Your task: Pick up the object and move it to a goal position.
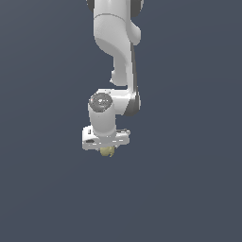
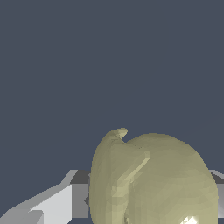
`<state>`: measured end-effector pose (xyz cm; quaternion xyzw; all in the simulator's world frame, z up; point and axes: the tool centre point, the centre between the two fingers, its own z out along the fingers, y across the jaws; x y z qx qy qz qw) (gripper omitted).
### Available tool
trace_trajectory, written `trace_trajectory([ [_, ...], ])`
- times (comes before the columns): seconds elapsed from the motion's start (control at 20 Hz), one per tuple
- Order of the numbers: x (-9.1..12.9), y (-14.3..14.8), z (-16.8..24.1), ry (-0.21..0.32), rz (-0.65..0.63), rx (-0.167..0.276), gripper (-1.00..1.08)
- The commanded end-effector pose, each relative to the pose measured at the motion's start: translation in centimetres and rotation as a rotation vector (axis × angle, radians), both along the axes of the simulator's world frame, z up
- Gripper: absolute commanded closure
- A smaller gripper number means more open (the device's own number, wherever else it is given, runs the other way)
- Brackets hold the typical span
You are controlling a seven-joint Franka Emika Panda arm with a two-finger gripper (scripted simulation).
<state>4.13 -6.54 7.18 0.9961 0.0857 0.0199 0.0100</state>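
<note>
The object (image 1: 108,151) is a small lumpy olive-yellow blob that pokes out just below my white gripper (image 1: 107,147) in the exterior view. In the wrist view the object (image 2: 153,179) fills the space between the grey fingers (image 2: 65,199), which press against its sides. The gripper is shut on the object. The fingertips are hidden behind the hand in the exterior view. Whether the object rests on the floor or is lifted off it cannot be told.
The white arm (image 1: 118,47) comes down from the top of the exterior view. A plain dark blue-grey surface (image 1: 189,189) lies all around. No goal marker shows in either view.
</note>
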Motion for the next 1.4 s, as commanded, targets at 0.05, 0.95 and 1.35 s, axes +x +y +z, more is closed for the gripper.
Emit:
trace_trajectory([
  [0.05,0.2,1.4,1.9,-0.026,-0.035,-0.008,1.08],
  [0.95,1.8,10.1,13.4,-0.181,-0.256,-0.065,1.08],
  [1.35,2.5,13.7,18.2,-0.246,-0.349,-0.092,1.08],
])
